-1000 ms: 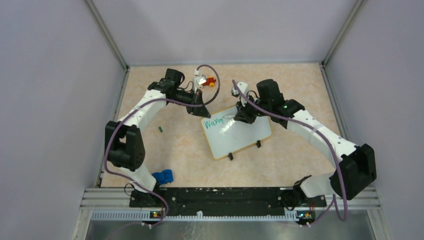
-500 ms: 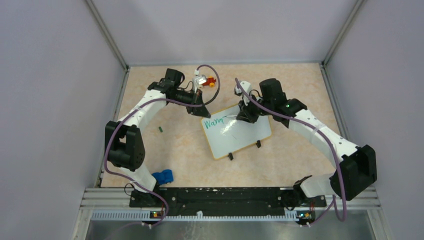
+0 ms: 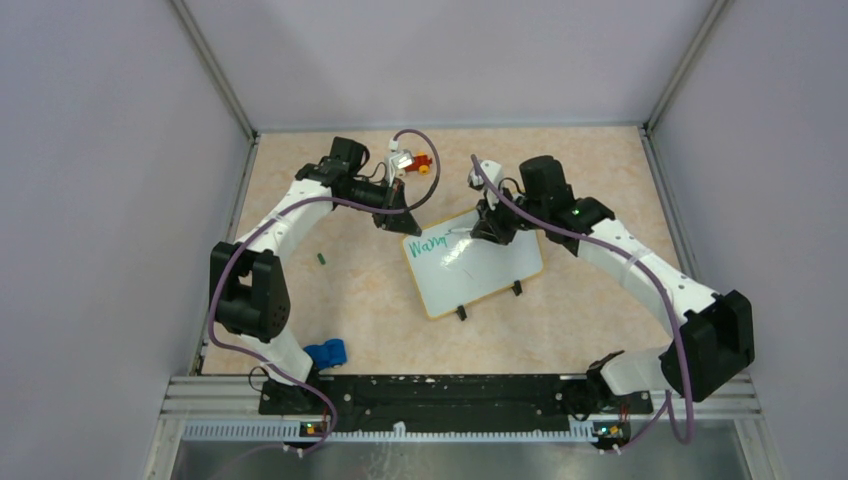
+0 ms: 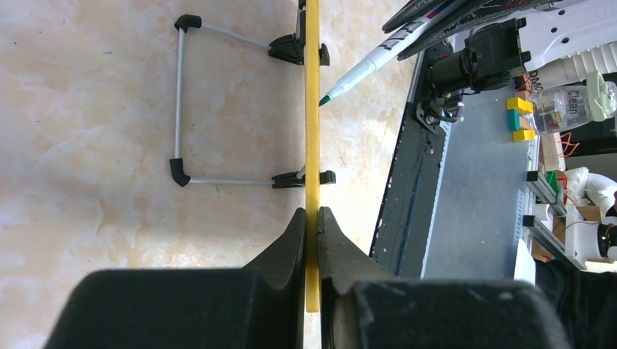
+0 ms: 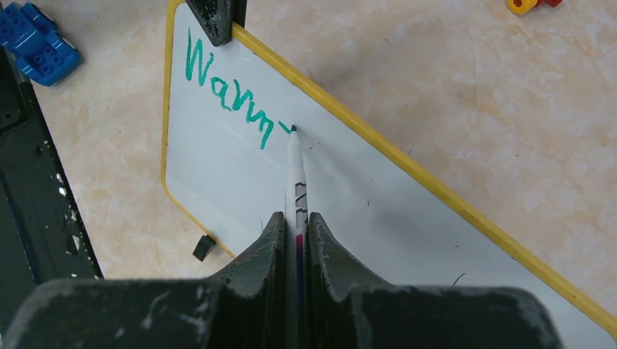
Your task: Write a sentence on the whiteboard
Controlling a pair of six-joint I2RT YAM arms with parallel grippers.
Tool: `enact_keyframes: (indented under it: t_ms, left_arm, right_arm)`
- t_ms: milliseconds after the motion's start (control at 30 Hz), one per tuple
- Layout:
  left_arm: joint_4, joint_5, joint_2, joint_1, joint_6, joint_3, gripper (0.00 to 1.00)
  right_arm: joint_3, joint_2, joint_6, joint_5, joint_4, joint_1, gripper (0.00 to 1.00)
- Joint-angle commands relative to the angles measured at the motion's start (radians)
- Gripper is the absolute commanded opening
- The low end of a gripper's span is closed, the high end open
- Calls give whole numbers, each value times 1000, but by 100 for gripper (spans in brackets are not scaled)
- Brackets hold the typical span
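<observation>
The whiteboard, white with a yellow rim, stands tilted on its black feet at mid-table. My left gripper is shut on its upper left corner; in the left wrist view the yellow rim runs edge-on between my left gripper. My right gripper is shut on a white marker, with its green tip touching the board. The green lettering reads "Warm" with a short stroke after it, at the tip. The right gripper is over the board's face.
A blue block lies near the left arm's base and also shows in the right wrist view. A small green cap lies left of the board. A red and yellow toy sits at the back. Grey walls enclose the table.
My right gripper has shifted slightly right along the board's top line, and the marker has drawn a short stroke after "Warm". The left arm and board have not moved.
</observation>
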Motion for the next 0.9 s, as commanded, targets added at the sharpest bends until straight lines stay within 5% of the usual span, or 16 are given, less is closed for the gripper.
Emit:
enact_keyframes:
  t_ms: [0, 867]
  left_arm:
    - [-15, 6, -31, -11, 22, -11, 0]
    - [-20, 7, -29, -11, 25, -9, 0]
  right_arm:
    - [61, 9, 3, -7, 48, 5, 0]
    - [-37, -20, -32, 1, 6, 10, 0]
